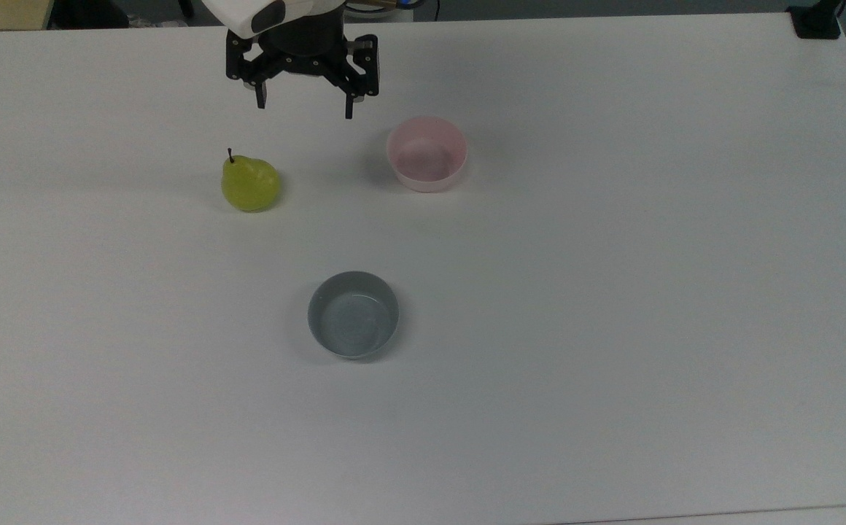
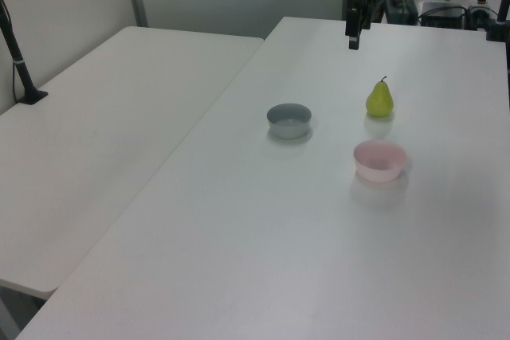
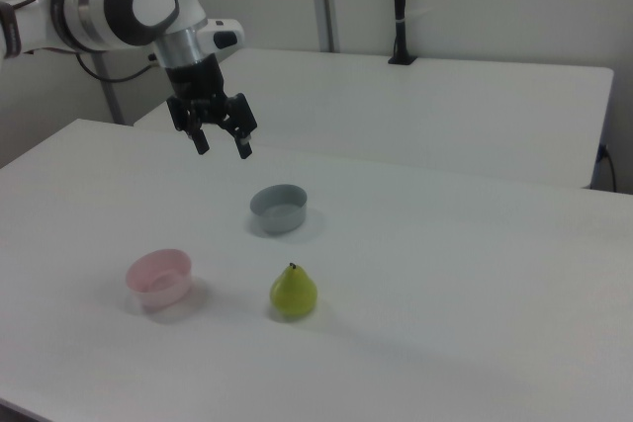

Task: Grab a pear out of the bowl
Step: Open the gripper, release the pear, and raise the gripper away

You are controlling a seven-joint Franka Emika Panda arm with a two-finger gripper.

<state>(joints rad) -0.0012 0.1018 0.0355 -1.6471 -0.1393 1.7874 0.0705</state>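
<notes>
The yellow-green pear (image 1: 250, 183) (image 2: 380, 99) (image 3: 294, 292) stands upright on the white table, outside both bowls. To its right in the top view sits the pale pink bowl (image 1: 427, 154) (image 2: 380, 160) (image 3: 159, 277), with nothing inside. My gripper (image 1: 305, 111) (image 2: 352, 40) (image 3: 223, 143) hangs open and holds nothing, high above the table. In the top view it lies above and between the pear and the pink bowl, apart from both.
A grey bowl (image 1: 354, 314) (image 2: 288, 119) (image 3: 279, 208), also with nothing in it, sits near the table's middle. A second white table (image 2: 96, 117) adjoins on the left view's left. A black post (image 3: 399, 7) stands on the far table in the right view.
</notes>
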